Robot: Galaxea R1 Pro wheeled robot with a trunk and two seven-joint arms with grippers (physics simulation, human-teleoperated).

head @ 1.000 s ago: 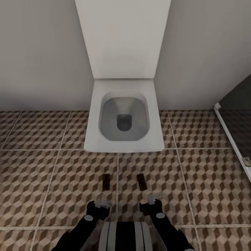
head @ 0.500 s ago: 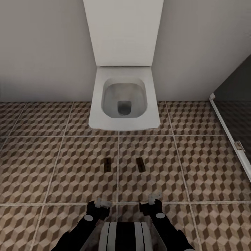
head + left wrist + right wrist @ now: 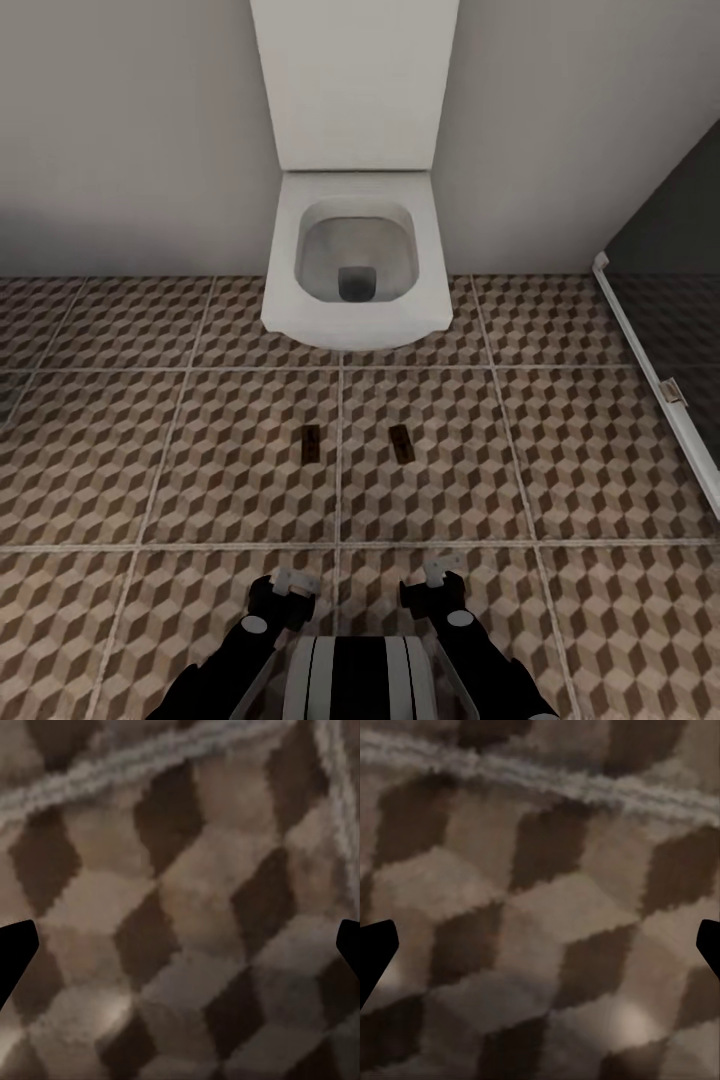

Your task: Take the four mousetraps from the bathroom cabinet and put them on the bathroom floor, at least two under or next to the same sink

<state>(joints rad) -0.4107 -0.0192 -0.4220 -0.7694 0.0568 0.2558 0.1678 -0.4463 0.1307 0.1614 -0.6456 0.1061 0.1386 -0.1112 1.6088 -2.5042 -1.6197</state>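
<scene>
Head view: two mousetraps (image 3: 311,444) (image 3: 401,443) lie on floor (image 3: 560,460); both hands (image 3: 292,583) (image 3: 437,573) spread, empty.

No readable text, labels, brands, nos. or signs anywhere. Head view: the toilet (image 3: 357,255), wall and cube-pattern bathroom floor (image 3: 150,450) carry no lettering; the two mousetraps (image 3: 311,445) at frame centre are too small to make out any print. Wrist views: blurred tile pattern w/ grout lines, no marks to read.
</scene>
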